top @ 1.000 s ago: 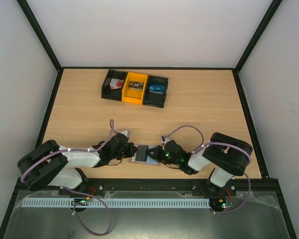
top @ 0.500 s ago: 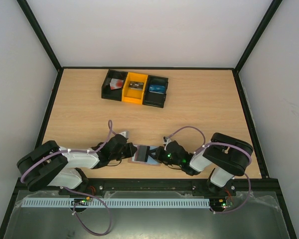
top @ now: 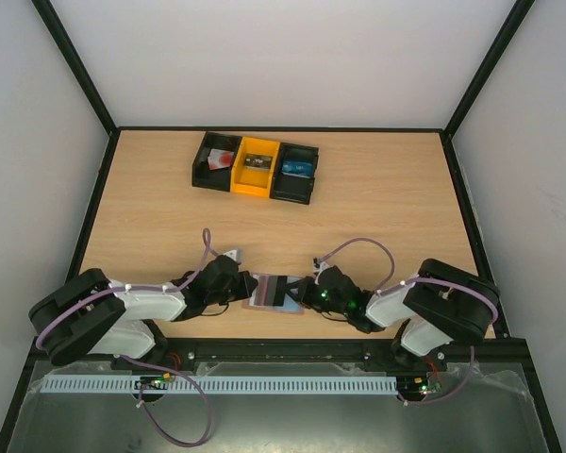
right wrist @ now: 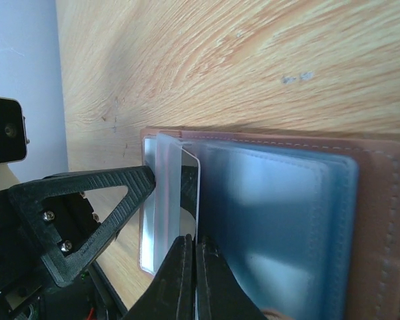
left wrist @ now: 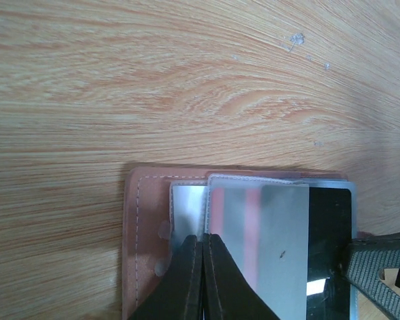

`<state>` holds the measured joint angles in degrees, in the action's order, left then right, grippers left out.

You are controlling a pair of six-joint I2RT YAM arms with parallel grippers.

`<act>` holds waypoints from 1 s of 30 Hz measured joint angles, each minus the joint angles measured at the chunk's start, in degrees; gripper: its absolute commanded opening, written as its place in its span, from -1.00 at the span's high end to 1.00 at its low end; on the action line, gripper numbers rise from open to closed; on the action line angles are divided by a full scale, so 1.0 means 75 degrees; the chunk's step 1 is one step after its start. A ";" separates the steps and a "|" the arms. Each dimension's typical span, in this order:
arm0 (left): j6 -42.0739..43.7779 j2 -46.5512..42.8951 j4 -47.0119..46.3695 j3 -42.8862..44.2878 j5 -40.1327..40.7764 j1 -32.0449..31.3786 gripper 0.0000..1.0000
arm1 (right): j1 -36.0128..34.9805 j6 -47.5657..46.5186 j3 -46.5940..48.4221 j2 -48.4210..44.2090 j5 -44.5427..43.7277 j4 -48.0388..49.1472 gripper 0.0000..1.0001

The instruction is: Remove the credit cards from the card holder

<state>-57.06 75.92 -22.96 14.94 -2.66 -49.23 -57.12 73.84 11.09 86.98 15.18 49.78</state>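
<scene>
The card holder (top: 267,292) lies flat near the table's front edge, between my two grippers. In the left wrist view its brown rim (left wrist: 131,240) frames a clear pocket. A credit card (left wrist: 280,247) with reddish stripes and a black part sticks out of that pocket to the right. My left gripper (left wrist: 204,237) is shut on the pocket's edge; it also shows in the top view (top: 246,288). My right gripper (right wrist: 192,241) is shut on the card's thin edge (right wrist: 199,193), beside the holder's blue pocket (right wrist: 273,220); it also shows in the top view (top: 306,294). No separate blue card is in view.
Three small bins stand in a row at the back of the table: a black one (top: 215,160), an orange one (top: 256,167) and a black one (top: 295,172), with small items in them. Black frame posts border the table.
My right arm's elbow has swung to the right and lower. The holder and both grippers have stayed about where they were. Both grips have held.
</scene>
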 measured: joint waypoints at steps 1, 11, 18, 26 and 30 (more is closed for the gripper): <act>0.0003 -0.0003 0.0006 0.0003 0.0000 0.0000 0.95 | 0.0003 -0.0017 -0.0026 -0.0108 -0.0032 -0.0096 0.96; 0.0026 -0.0204 0.0318 0.0017 0.0032 0.0000 0.82 | 0.0023 -0.0268 -0.0108 -0.1262 -0.0423 -0.1221 0.96; 0.0204 -0.0650 0.1317 0.0230 0.0256 0.0000 0.57 | 0.0023 -0.0262 -0.0239 -0.2311 -0.0883 -0.2090 0.96; 0.0533 -0.1262 0.2055 0.0455 0.0423 0.0000 0.30 | 0.0023 0.0146 -0.0198 -0.3220 -0.1128 -0.3077 0.96; 0.1125 -0.1632 0.2203 0.0705 0.0446 0.0003 0.27 | 0.0023 0.0487 -0.0050 -0.3678 -0.1125 -0.3523 0.96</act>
<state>-48.62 63.68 -6.44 20.23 0.69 -49.21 -56.95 77.49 10.72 59.40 6.74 23.35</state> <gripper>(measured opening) 0.354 0.022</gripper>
